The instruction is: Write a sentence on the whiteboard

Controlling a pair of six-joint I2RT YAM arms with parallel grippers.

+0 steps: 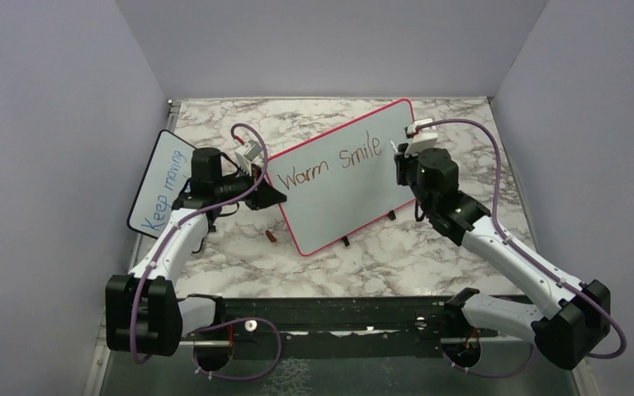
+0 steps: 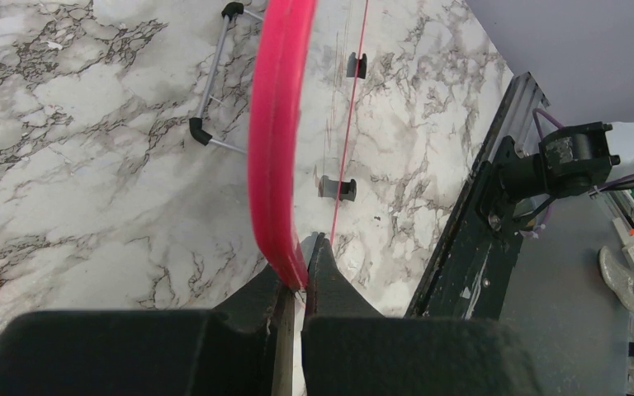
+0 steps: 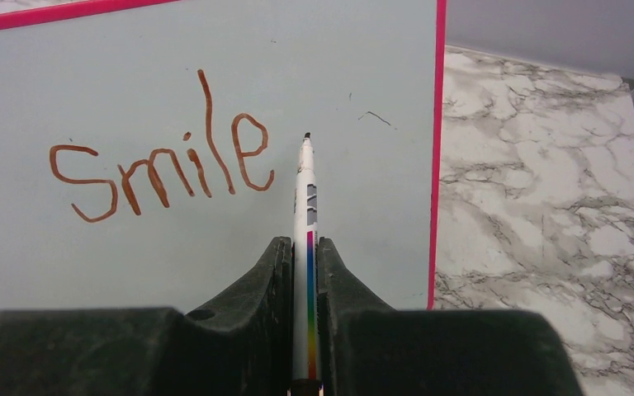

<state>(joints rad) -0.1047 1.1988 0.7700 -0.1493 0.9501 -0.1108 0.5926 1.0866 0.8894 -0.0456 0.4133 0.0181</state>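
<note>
Currently the whiteboard (image 1: pixel 355 202) stands propped on its black feet at mid-table (image 1: pixel 429 256). Its long axis runs from near left to far right in the top view, and its face is turned toward the right arm. The left fingers (image 2: pixel 328 276) are shut on the pink frame at the board's left edge, steadying it. The right fingers (image 3: pixel 252 293) are closed on a marker (image 3: pixel 306 198). The marker's long axis runs straight out from them, with the tip pointing at the board face just right of the final "e". Whether the tip touches the surface cannot be confirmed. The sentence (image 1: pixel 332 163) reads "Warm Smile" along the board's long axis and is judged incomplete. The right arm is the nearer to the work, and the next letter belongs immediately right of the "e", where bare board lies before the right frame edge. A smaller board (image 1: pixel 161 186) with blue writing stands at the left, uninvolved.
</note>
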